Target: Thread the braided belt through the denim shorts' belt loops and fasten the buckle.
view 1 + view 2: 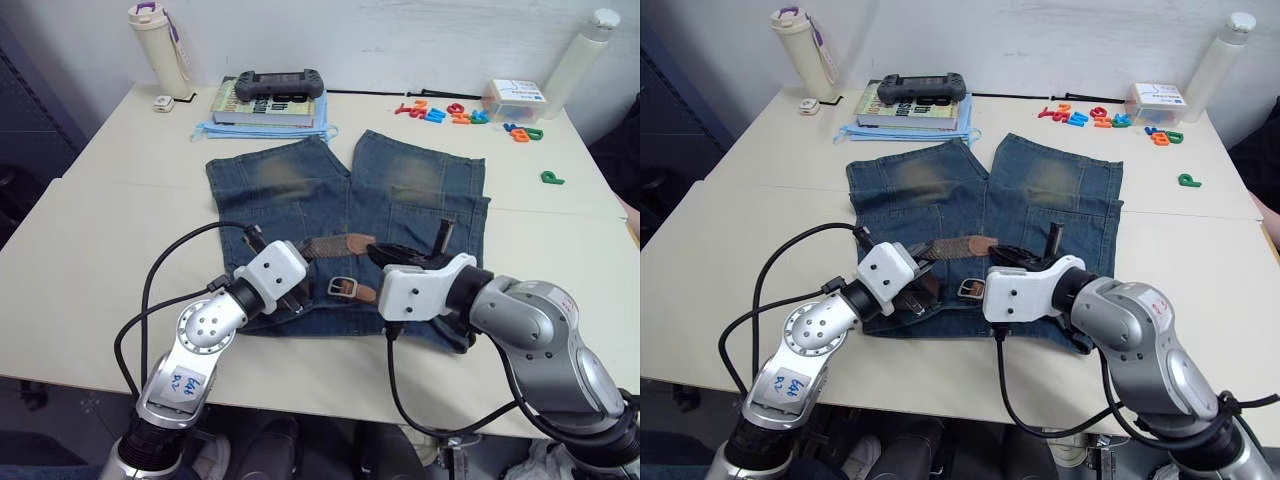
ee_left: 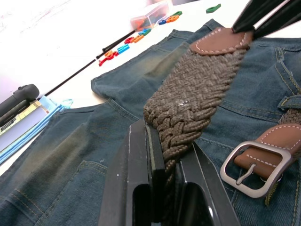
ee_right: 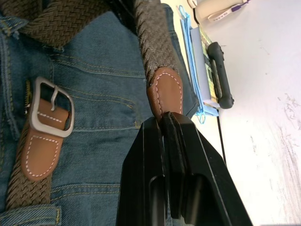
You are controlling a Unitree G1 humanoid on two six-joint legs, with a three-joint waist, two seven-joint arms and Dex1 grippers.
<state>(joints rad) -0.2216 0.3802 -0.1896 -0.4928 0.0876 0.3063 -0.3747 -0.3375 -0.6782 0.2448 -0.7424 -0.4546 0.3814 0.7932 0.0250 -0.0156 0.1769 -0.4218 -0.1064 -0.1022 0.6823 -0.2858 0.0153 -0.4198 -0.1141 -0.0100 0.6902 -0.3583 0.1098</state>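
Note:
The denim shorts point(image 1: 300, 190) lie flat mid-table, waistband toward me and legs pointing away. The braided belt point(image 1: 325, 247) arcs above the waistband. My left gripper point(image 2: 162, 141) is shut on its braided part. My right gripper point(image 3: 162, 120) is shut on the belt's tan leather tip point(image 3: 164, 92). Both grippers sit close together over the waistband, left gripper point(image 1: 303, 262) and right gripper point(image 1: 378, 250). The buckle point(image 1: 345, 287) lies flat on the denim just below them, its tan tab attached. One belt loop point(image 2: 289, 101) shows beside the buckle end.
Behind the shorts are stacked books point(image 1: 268, 108) with a black game controller point(image 1: 280, 85) on top. A white bottle point(image 1: 160, 40) stands back left. Colored letters point(image 1: 450, 112), a plastic box point(image 1: 515, 98) and another bottle point(image 1: 585, 50) sit back right.

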